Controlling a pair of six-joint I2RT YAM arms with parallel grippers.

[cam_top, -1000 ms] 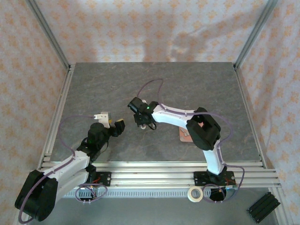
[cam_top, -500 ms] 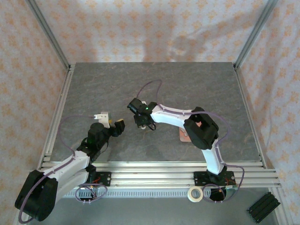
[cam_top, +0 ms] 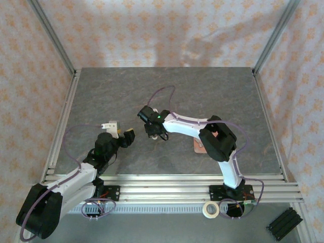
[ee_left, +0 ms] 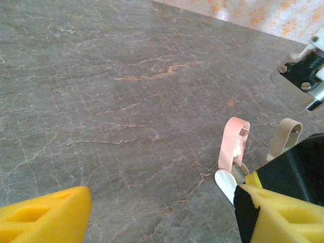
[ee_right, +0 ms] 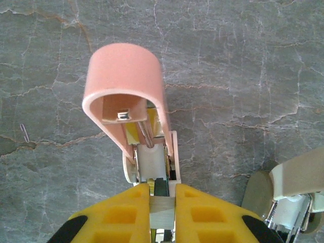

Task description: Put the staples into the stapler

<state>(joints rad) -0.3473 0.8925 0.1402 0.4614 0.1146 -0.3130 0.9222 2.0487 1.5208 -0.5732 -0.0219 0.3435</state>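
Note:
The stapler [ee_right: 126, 76] lies on the table with its pink lid swung up, which bares the white channel [ee_right: 151, 162] and its spring rod. My right gripper [ee_right: 162, 191] is shut on a flat grey strip of staples [ee_right: 162, 206], held just at the near end of that channel. In the top view the right gripper [cam_top: 153, 131] hangs mid-table. The left gripper [cam_top: 126, 135] is open, a little to its left. The left wrist view has the pink lid [ee_left: 233, 144] upright beside my right-hand finger [ee_left: 283, 212]. Nothing lies between the left fingers.
A beige stapler-like object [ee_right: 298, 174] stands close on the stapler's right and also appears as a beige loop [ee_left: 286, 136]. One loose wire staple [ee_left: 163, 204] lies on the marble. A flat pink tray [cam_top: 200, 147] sits under the right arm. Tape roll [cam_top: 211, 209] lies off-table.
The right arm has shifted very slightly to the left. Both grippers keep the same opening, and the left arm is still.

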